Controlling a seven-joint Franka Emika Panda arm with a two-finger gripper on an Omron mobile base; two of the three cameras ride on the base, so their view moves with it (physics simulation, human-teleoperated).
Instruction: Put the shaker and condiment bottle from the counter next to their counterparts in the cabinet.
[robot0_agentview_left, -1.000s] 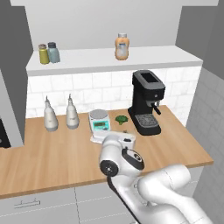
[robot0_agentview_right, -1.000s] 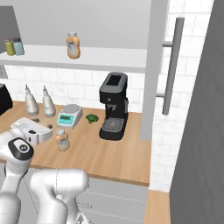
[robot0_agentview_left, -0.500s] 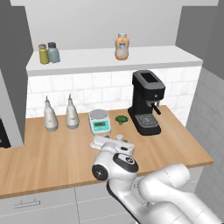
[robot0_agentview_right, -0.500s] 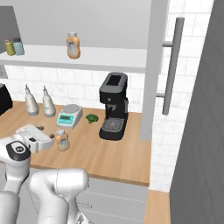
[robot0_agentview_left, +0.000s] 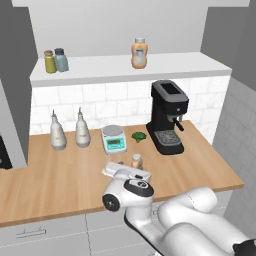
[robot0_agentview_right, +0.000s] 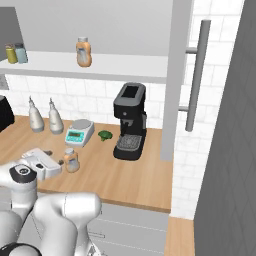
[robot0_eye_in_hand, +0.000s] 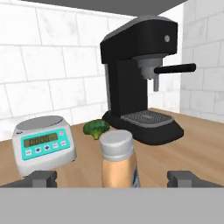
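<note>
The condiment bottle (robot0_agentview_left: 136, 161), slim and orange with a pale cap, stands on the counter (robot0_agentview_left: 60, 185) in front of the scale. My gripper (robot0_agentview_left: 133, 169) hangs low just before it, open, and the bottle (robot0_eye_in_hand: 117, 161) rises between the two fingertips (robot0_eye_in_hand: 42, 179) without touching them. From the right the bottle (robot0_agentview_right: 71, 160) is just beyond the gripper (robot0_agentview_right: 59, 159). On the cabinet shelf (robot0_agentview_left: 105, 67) the pale blue-grey shaker (robot0_agentview_left: 61, 59) stands beside the yellow-green shaker (robot0_agentview_left: 49, 61). The bigger orange bottle (robot0_agentview_left: 139, 52) stands further right.
A black coffee machine (robot0_agentview_left: 167, 116) stands right of the bottle, with a scale (robot0_agentview_left: 114, 139) and a piece of broccoli (robot0_agentview_left: 138, 136) behind it. Two pale dispensers (robot0_agentview_left: 69, 131) stand at the back left. A dark appliance (robot0_agentview_left: 4, 152) is at the far left edge.
My hand has sunk lower toward the counter, closer behind the condiment bottle. The jaws have stayed open and the bottle has not moved.
</note>
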